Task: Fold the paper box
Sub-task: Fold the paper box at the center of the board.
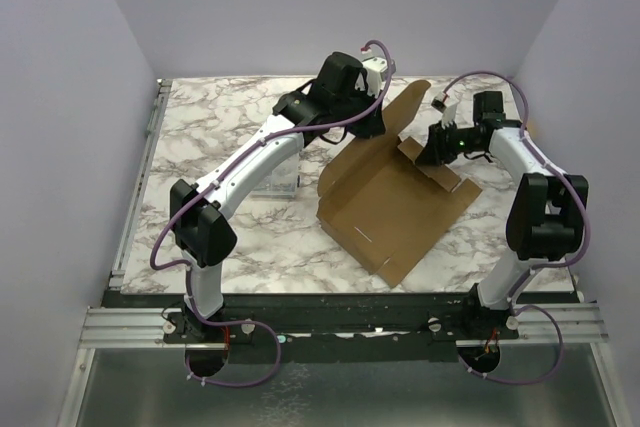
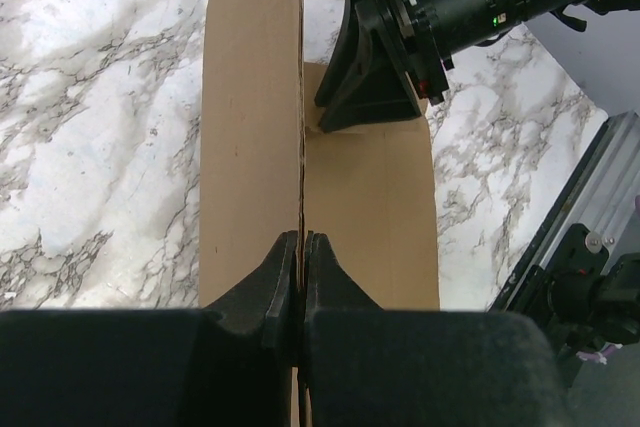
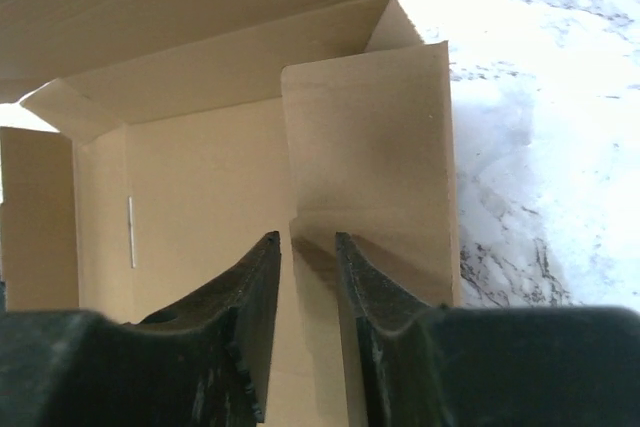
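The paper box point(image 1: 400, 209) is a brown die-cut cardboard sheet, partly folded, lying right of centre on the marble table. Its far panel stands upright. My left gripper point(image 1: 372, 121) is shut on the top edge of that panel; in the left wrist view the cardboard point(image 2: 250, 127) runs edge-on between the closed jaws of the left gripper point(image 2: 302, 239). My right gripper point(image 1: 427, 152) hovers low over the box's right side flap. In the right wrist view the right gripper point(image 3: 308, 239) has its jaws slightly apart at the foot of a raised flap point(image 3: 370, 147), holding nothing. The right gripper also shows in the left wrist view point(image 2: 375, 97).
A small clear plastic case point(image 1: 275, 183) lies on the table under my left arm, left of the box. The marble tabletop point(image 1: 210, 137) is bounded by grey walls. A metal rail point(image 1: 330, 322) runs along the near edge.
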Controlling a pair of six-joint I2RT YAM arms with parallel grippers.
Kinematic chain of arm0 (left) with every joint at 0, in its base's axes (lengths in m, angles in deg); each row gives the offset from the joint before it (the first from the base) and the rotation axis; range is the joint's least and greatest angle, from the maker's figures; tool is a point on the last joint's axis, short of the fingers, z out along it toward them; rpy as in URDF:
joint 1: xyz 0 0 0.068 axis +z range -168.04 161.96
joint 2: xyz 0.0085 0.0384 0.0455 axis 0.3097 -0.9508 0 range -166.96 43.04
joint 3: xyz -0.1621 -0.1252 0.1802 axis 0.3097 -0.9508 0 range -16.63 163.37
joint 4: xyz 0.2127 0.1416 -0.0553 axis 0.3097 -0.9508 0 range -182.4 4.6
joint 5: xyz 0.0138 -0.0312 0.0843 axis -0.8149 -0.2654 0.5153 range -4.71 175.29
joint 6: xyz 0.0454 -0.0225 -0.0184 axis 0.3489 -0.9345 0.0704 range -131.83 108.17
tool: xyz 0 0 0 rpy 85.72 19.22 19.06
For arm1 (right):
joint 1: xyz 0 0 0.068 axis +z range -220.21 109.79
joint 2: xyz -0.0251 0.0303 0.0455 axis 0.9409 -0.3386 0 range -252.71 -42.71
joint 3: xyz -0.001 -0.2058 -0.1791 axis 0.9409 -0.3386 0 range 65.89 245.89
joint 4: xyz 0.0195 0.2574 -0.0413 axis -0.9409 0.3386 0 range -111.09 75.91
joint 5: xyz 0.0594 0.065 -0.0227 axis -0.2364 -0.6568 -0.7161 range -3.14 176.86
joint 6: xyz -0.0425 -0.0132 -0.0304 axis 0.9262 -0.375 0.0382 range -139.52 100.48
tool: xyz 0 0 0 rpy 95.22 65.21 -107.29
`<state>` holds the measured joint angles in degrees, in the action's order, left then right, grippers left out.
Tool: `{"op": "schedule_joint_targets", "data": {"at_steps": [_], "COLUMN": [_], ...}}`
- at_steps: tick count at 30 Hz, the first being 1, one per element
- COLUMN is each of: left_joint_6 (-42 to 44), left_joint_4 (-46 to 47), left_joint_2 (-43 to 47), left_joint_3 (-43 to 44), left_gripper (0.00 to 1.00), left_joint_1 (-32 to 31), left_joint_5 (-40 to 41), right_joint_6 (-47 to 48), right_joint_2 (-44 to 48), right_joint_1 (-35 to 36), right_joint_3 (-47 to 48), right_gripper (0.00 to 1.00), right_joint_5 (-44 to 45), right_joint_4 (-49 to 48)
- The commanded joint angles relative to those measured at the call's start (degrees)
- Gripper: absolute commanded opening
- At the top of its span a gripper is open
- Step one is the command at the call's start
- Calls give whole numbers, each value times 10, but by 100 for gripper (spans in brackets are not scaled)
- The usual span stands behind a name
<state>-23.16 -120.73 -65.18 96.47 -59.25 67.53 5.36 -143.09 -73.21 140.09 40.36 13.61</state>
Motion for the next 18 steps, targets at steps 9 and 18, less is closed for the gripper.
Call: {"op": "schedule_joint_targets", "data": {"at_steps": [9, 18], "left_joint_6": [-9, -16], "left_joint_4": [26, 26], "left_joint_2": [16, 0], "left_joint_3": [4, 16], "left_gripper": [0, 0], "left_joint_1": [3, 3], "left_joint_5": [-34, -40], "right_joint_6": [-44, 4], "right_joint_2": [45, 0], "right_joint_1": [-6, -6], "right_joint_3": [-6, -10], "right_gripper": [30, 31], "right_joint_5": [88, 172], "right_joint_4": [-97, -119]}}
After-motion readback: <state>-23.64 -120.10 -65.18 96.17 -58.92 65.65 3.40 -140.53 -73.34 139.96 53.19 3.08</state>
